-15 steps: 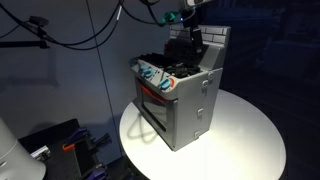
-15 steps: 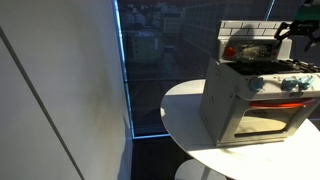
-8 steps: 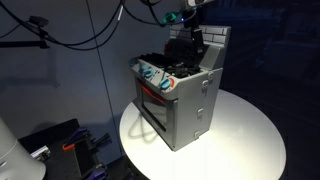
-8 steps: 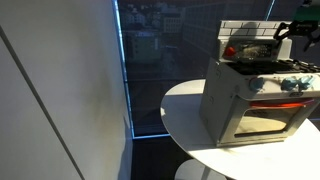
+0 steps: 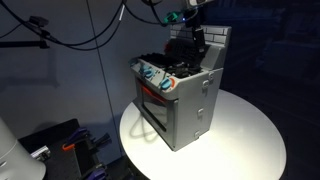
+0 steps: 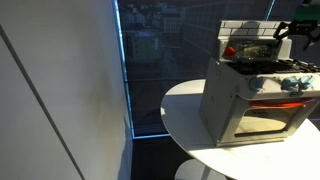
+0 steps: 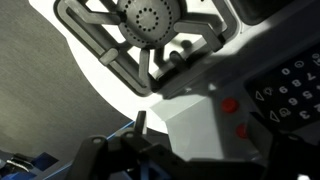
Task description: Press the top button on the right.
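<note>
In an exterior view your gripper (image 5: 187, 43) hangs low over the back of the toy stove (image 5: 180, 100); its jaws are fully open. The round table (image 5: 250, 135) has bare room beside the stove. In an exterior view the toy stove (image 6: 225, 95) stands near the table's edge. Wrist view: the top red button (image 7: 230, 105) lies right of centre, just above the lower red button (image 7: 241, 130), beside the burner grate (image 7: 150, 30).

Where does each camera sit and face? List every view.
Exterior view: at a corner of the grey toy stove, looking down; black claw above it.
Exterior view: farther back, facing its oven door; claw at right edge.
Wrist view: above the round burner and red buttons; claw parts below.
All share the stove.
</note>
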Robot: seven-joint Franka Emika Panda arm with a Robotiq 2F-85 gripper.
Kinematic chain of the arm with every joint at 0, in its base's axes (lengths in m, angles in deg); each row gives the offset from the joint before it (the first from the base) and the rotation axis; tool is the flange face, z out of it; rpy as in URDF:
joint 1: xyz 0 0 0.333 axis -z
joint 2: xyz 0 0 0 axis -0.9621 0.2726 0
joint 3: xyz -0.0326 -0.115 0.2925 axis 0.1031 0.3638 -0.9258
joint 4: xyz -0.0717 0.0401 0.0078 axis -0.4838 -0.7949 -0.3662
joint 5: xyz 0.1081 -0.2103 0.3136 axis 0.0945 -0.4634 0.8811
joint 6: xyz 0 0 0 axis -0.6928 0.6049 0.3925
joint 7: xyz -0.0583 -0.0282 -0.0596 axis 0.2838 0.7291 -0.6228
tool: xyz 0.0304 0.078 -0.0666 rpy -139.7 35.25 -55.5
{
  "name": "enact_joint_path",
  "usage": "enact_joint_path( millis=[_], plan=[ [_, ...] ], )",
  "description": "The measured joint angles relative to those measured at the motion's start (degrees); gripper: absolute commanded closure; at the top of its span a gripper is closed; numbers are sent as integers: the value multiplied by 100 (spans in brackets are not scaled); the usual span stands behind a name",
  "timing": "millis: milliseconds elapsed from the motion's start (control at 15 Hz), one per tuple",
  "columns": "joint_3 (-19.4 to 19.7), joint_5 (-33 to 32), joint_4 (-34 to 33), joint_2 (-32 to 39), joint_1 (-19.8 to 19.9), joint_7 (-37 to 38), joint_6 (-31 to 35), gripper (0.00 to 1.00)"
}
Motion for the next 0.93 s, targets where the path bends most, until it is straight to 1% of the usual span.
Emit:
enact_joint_path(
  millis=[533, 733, 933],
  plan=[
    [38, 0, -45, 11, -28, -1, -93, 0],
    [38, 1, -45, -2, -39, -86, -400, 0],
    [35, 42, -31, -86, -52, -328, -760, 0]
  ],
)
